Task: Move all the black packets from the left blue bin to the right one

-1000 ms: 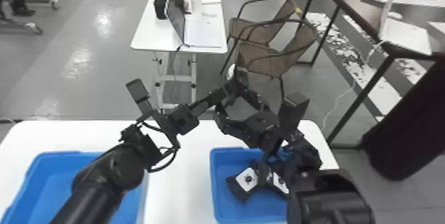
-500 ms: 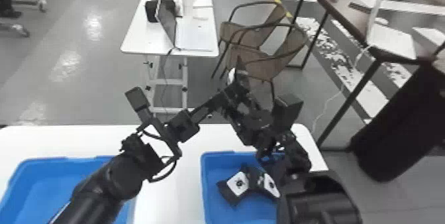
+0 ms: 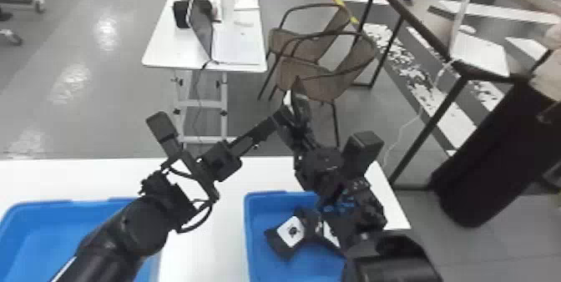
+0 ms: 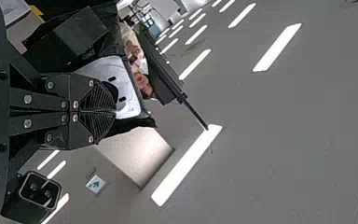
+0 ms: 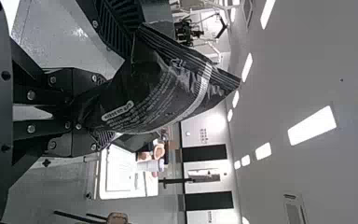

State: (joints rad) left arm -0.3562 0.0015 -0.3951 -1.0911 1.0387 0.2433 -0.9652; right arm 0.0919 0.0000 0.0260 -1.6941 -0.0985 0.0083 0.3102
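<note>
We pinch the packet (image 5: pixel 163 93) with left gripper (image 4: pixel 115 112) and right gripper (image 5: pixel 105 110); ease left open before lowering into right bin (image 3: pixel 252 227).

The left bin (image 3: pixel 21 235) and the right bin (image 3: pixel 256 235) sit side by side on the worktop (image 3: pixel 204 235). Two packets (image 3: pixel 288 233) lie in the right bin; another is in the fingers of the right gripper (image 3: pixel 292 114), above the worktop. Behind the worktop stands a table (image 3: pixel 162 49) with a laptop (image 3: pixel 238 45) and a cup (image 3: pixel 227 6) on it. To its right are two armchairs (image 3: pixel 321 81), then a desk (image 3: pixel 432 3) with another laptop (image 3: pixel 480 51).
</note>
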